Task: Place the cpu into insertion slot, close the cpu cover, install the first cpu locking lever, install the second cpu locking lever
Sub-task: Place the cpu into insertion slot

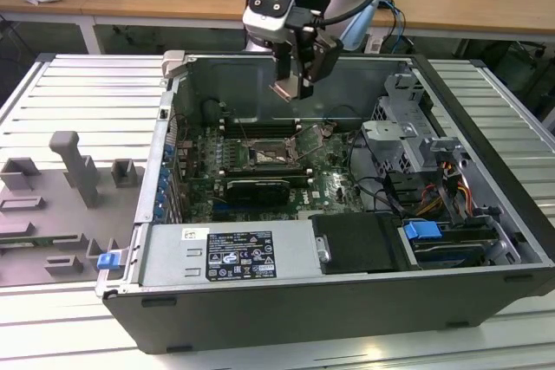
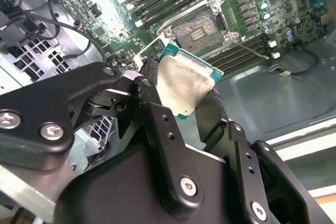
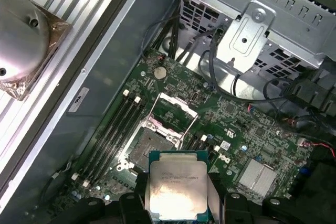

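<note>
The pincer (image 1: 295, 84) is closed narrow on the cpu (image 3: 177, 184), its two black fingers (image 2: 152, 77) pressing opposite edges of the chip and holding it in the air inside the open computer case (image 1: 347, 301), above the green motherboard (image 3: 236, 124) and clear of it. The insertion slot (image 3: 149, 148) lies bare below and a little ahead, with the cpu cover (image 3: 178, 104) swung up beside it. I judge the chip to be light, thin and quite stiff. It is also delicate, since its underside and the socket's contacts would suffer from a scrape or a drop, so the edge grip it has now looks like the right hold. Its pale metal top appears smeared, so that face may be slippery. Being square, it has no real long axis. The metal face is turned up toward the wrist and the green rim shows around it, apparently tilted rather than level. Whether its corners line up with the socket I cannot tell.
</note>
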Robot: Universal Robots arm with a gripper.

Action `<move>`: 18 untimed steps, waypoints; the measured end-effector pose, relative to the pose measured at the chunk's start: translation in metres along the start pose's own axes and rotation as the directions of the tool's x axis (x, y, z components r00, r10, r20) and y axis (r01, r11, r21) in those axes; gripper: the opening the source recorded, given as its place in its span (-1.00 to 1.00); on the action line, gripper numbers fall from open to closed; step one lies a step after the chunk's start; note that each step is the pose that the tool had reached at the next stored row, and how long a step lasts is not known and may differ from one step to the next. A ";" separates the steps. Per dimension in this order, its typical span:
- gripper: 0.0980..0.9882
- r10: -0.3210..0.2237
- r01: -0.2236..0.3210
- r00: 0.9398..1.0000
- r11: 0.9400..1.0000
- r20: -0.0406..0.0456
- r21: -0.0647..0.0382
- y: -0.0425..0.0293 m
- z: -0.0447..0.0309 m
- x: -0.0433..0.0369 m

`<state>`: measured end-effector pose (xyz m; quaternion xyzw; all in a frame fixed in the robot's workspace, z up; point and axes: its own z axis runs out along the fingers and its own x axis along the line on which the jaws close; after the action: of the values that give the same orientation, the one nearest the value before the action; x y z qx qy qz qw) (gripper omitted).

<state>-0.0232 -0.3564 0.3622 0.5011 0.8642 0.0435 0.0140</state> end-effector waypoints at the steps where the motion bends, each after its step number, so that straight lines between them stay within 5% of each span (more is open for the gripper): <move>1: -0.04 0.005 -0.005 1.000 1.000 0.000 0.000 0.0000 0.0001 0.0000; 11: -0.04 0.072 -0.072 0.997 0.997 0.006 -0.002 -0.0005 0.0052 0.0000; 16: -0.04 0.198 -0.198 0.980 0.980 0.017 -0.006 -0.0011 0.0114 -0.0002; 18: -0.04 0.250 -0.250 0.968 0.968 0.022 -0.008 -0.0013 0.0143 -0.0002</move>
<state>-0.0233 -0.3564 0.3478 0.6063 0.7939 0.0414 0.0194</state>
